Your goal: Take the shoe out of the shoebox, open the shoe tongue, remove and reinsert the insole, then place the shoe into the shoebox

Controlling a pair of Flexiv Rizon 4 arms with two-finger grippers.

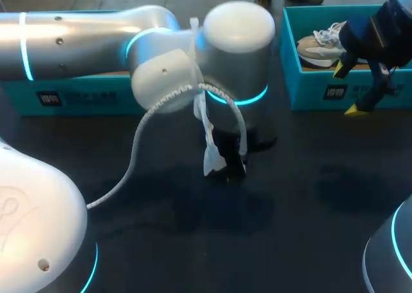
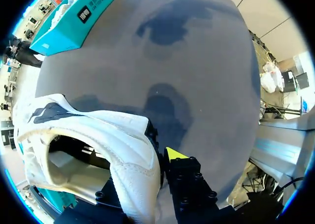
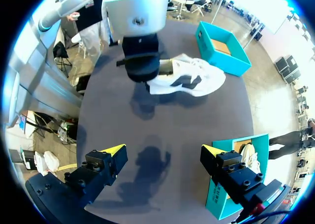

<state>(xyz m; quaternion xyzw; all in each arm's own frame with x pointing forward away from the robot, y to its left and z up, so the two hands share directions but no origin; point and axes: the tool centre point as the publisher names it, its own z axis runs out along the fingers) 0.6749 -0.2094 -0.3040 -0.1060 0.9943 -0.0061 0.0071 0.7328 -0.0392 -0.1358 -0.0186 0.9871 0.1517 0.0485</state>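
A white shoe point(image 3: 189, 79) with black markings hangs over the dark table, toe towards an empty teal shoebox point(image 3: 221, 47). My left gripper point(image 3: 142, 69) is shut on it from above. In the left wrist view the shoe's point(image 2: 98, 135) padded collar wall sits between the fingers, with one yellow fingertip point(image 2: 174, 154) showing and the other hidden behind it. In the head view my left arm covers most of the shoe, and the left gripper point(image 1: 226, 159) points down at mid-table. My right gripper point(image 1: 347, 90) stands open beside the right-hand box, holding nothing.
A second teal shoebox point(image 1: 322, 90) at the back right holds another pale shoe point(image 1: 322, 45). The empty box's wall point(image 1: 71, 96) runs along the back left, behind my left arm. Bare dark table point(image 1: 290, 228) lies in front.
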